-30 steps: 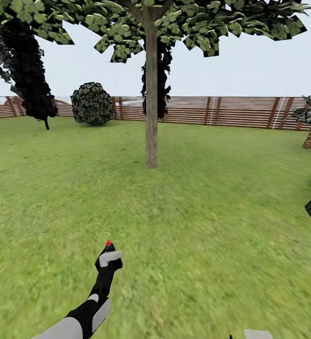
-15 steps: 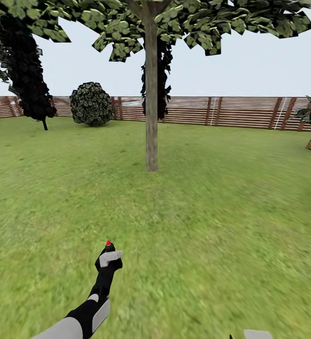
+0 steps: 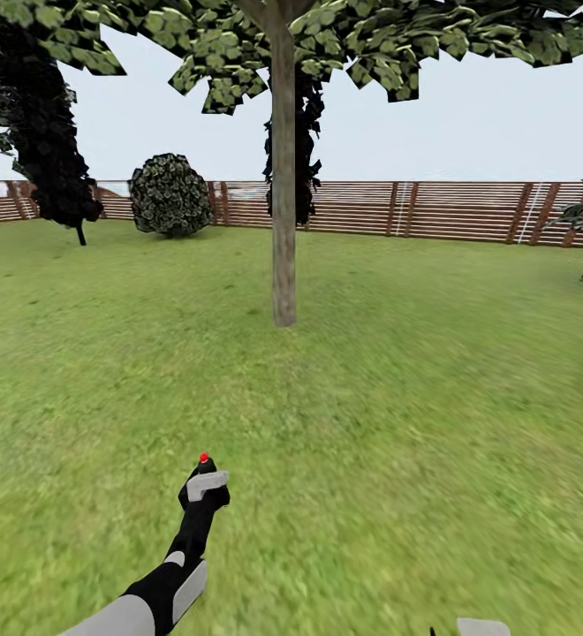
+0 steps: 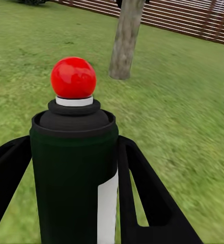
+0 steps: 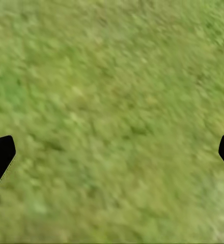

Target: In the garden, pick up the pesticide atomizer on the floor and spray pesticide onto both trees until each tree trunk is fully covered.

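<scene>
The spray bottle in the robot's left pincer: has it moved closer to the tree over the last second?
Yes, slightly: the pesticide atomizer keeps its spot in view while the tree trunk base sits lower, so the robot carried it forward.

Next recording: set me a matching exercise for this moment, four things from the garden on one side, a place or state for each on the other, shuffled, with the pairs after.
Things
1. pesticide atomizer
2. tree trunk
3. right pincer
4. round shrub

Places or states
A. open above bare grass
B. upright on the lawn, straight ahead of the robot
C. by the slatted fence, left of the trunk
D. gripped in the left pincer, red-tipped top toward the tree

Pairs: 1-D, 2-B, 3-A, 4-C
</scene>
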